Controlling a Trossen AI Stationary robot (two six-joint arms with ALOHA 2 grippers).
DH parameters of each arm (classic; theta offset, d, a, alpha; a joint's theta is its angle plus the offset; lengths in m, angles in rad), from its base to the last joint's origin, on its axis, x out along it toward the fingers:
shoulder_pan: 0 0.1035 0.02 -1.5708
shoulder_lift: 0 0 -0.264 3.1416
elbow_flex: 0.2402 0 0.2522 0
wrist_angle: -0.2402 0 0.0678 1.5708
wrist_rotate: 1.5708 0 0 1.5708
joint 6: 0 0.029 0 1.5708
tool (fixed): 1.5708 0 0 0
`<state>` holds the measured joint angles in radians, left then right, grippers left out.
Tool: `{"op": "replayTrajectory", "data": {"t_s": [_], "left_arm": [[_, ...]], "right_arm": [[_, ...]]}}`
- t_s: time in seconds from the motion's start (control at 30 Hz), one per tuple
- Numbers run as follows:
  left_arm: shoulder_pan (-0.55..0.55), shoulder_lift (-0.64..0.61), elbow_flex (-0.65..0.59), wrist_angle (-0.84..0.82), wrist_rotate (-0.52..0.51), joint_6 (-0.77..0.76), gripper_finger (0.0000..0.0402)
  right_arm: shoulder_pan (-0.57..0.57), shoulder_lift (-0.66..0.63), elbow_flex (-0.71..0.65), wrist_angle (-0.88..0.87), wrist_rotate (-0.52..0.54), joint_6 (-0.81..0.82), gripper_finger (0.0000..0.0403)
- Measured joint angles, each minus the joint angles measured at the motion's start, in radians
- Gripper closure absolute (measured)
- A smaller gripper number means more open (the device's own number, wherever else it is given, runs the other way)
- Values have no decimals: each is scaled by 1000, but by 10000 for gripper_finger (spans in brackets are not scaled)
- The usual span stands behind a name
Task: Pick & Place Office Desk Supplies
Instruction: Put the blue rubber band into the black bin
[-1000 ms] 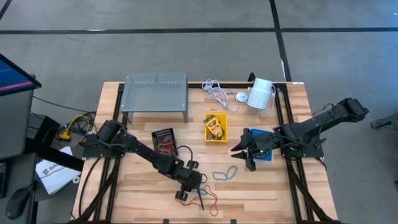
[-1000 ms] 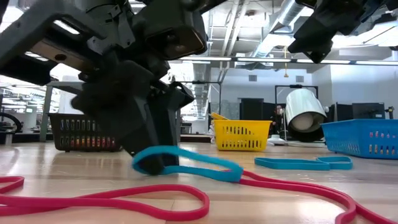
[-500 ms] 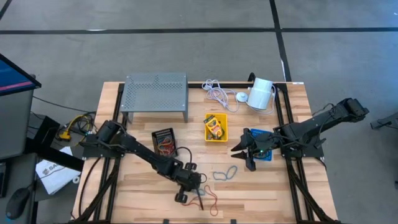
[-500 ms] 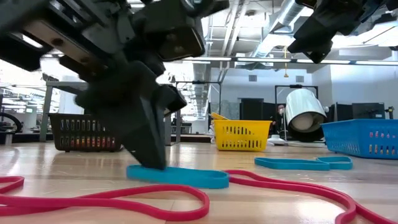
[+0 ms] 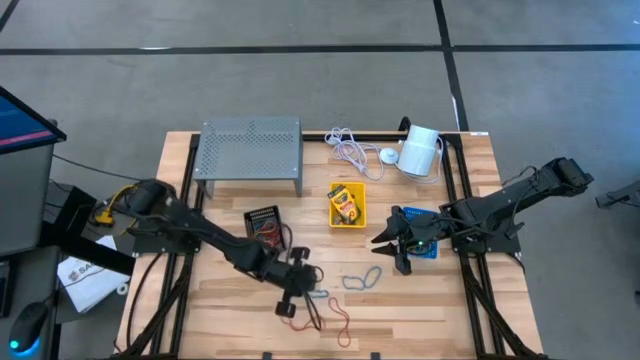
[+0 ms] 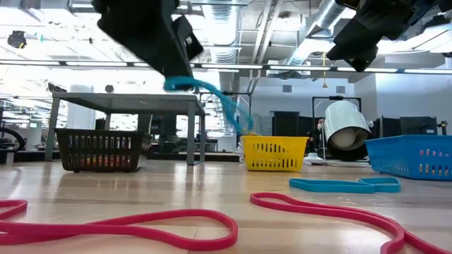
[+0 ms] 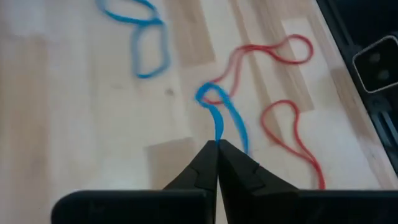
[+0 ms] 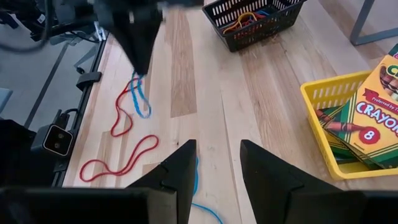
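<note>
Your blue band (image 7: 219,115) hangs clear of the table (image 5: 420,310), pinched at its top end by the left gripper (image 7: 217,147), whose fingers are shut tight on it near the front edge, left of centre. It dangles as a long drooping loop because only one end is held — lifted that way so it can likely be carried to the black bin (image 5: 264,226), which already holds coloured bands and sits just beyond, toward the far left. A red band (image 5: 338,322) lies flat on the table right under the lifted one, and a second blue band (image 5: 362,279) lies to its right; both are not yet picked. The yellow bin (image 5: 347,205) holds crayon boxes (image 8: 372,109).

The right gripper (image 8: 214,163) waits over the blue bin (image 5: 424,247) at the right, fingers half apart and holding nothing.

The left wrist view shows the pinch itself; the low view shows the band is off the table — the high view shows neither, but it places the bins.
</note>
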<state>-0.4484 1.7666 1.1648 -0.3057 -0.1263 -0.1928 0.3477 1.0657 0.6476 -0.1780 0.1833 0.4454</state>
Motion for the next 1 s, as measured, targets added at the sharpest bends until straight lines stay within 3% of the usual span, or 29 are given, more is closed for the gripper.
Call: {"op": "replayTrajectory", "data": {"t_s": [0.17, 0.3, 0.73, 1.0], "left_arm": [[3, -110, 0, -62, -106, 5, 401], [16, -221, -69, -29, -176, 20, 401], [115, -738, -593, 320, -298, -128, 401], [132, -867, -755, 299, -296, -237, 401]], "right_arm": [[0, 0, 0, 0, 0, 0, 282], [0, 0, 0, 9, 1, 34, 282], [0, 0, 0, 44, 1, -102, 282], [-2, 2, 0, 43, 112, -90, 282]]}}
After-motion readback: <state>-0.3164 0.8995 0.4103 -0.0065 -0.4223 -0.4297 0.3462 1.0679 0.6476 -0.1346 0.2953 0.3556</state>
